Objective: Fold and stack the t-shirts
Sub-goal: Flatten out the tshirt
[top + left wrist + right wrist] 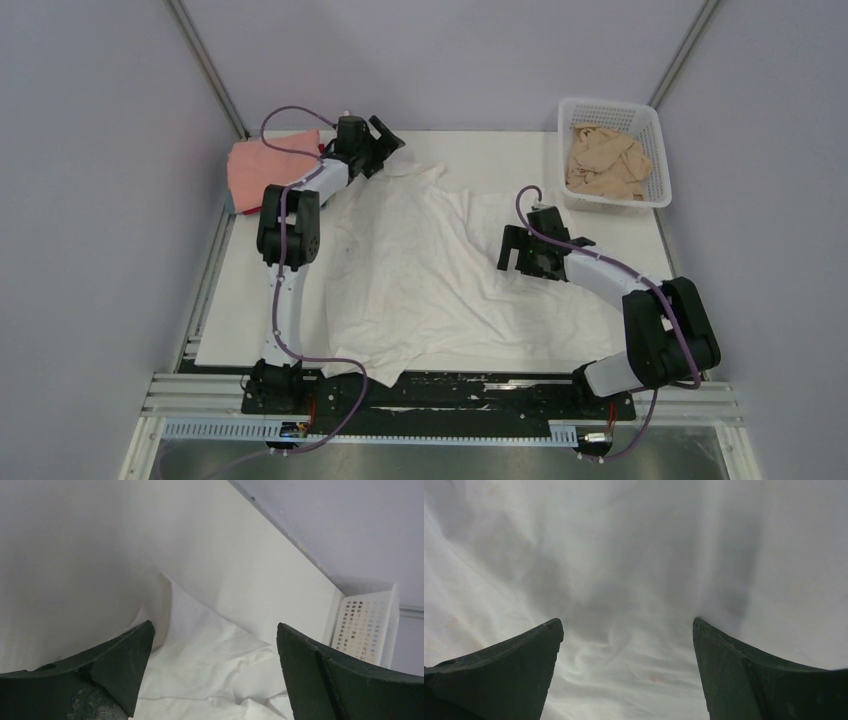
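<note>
1. Pink shirt (pixel 268 168): lies flat left of the white shirt (pixel 410 280), likely the stack's base.
2. Left gripper (pixel 215 626): jaws wide, empty, above the white shirt's far-left corner.
3. Right gripper (pixel 627 622): jaws wide, empty, low over its right side, apparently poised to pinch.
4. Beige shirt (pixel 605 160): waits crumpled in the basket (pixel 612 102), right of it.

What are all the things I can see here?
white t-shirt: 1, white, wrinkled, spread across the middle of the table
salmon-pink t-shirt: 1 seen, pink, folded, far left corner
beige-tan t-shirt: 1, tan, crumpled inside the lattice basket
lattice basket: 1, white, far right corner
table: 1, white
left gripper: 1, black, open, above the white t-shirt's far edge
right gripper: 1, black, open, above the white t-shirt's right side
</note>
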